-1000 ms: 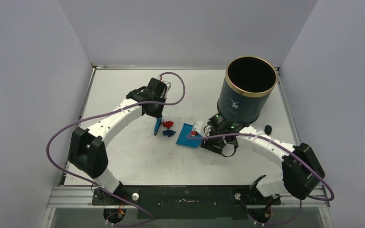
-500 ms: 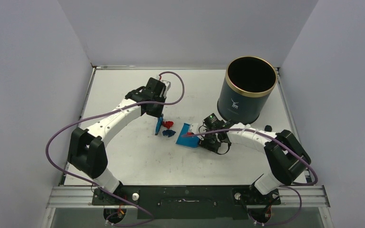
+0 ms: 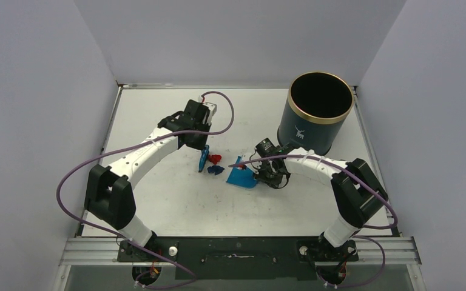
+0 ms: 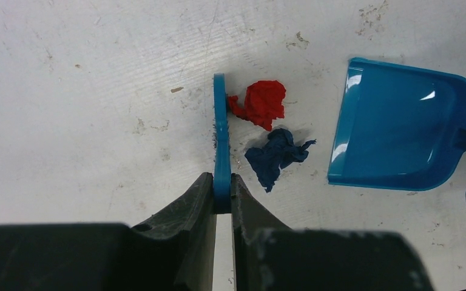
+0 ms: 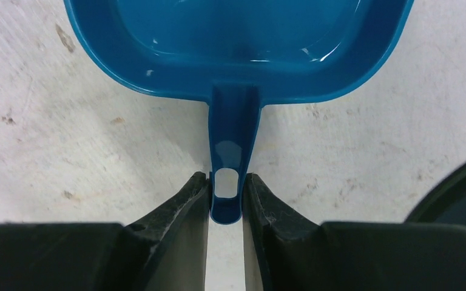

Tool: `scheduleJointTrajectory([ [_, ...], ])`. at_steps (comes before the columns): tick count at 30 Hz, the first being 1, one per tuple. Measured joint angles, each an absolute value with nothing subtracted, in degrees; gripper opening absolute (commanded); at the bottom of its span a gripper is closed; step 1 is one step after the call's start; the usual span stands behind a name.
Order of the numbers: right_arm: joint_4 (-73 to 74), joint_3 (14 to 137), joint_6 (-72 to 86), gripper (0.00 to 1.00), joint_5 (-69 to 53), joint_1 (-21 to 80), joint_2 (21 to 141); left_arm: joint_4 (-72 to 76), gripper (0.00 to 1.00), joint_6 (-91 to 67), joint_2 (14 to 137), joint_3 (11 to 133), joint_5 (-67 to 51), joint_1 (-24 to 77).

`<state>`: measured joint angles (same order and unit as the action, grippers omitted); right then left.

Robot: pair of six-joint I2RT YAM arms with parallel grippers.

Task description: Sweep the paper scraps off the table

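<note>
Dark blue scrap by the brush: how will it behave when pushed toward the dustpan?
Probably very light: the dark blue scrap is a small crumpled paper wad, so the brush should shift it easily. Its ragged flaps may make it tumble rather than slide cleanly. It could catch at the dustpan lip instead of riding in.

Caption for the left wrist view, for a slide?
Left gripper shut on blue hand brush, red scrap and dark blue scrap beside it, empty dustpan facing them.
</note>
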<state>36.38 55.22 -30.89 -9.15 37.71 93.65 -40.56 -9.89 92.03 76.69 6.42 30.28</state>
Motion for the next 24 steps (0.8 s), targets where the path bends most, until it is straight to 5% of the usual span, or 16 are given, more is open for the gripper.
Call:
scheduleJointTrajectory([
  [14, 51.2, 64.3, -29.0, 0.05, -1.0, 43.2, 99.3, -39.6, 0.0, -10.2, 91.6, 75.8, 3.8, 29.4],
  [24, 53.8, 68.9, -27.7, 0.05, -0.5, 43.6, 103.8, -35.2, 0.0, -13.6, 93.3, 74.9, -13.0, 29.1],
])
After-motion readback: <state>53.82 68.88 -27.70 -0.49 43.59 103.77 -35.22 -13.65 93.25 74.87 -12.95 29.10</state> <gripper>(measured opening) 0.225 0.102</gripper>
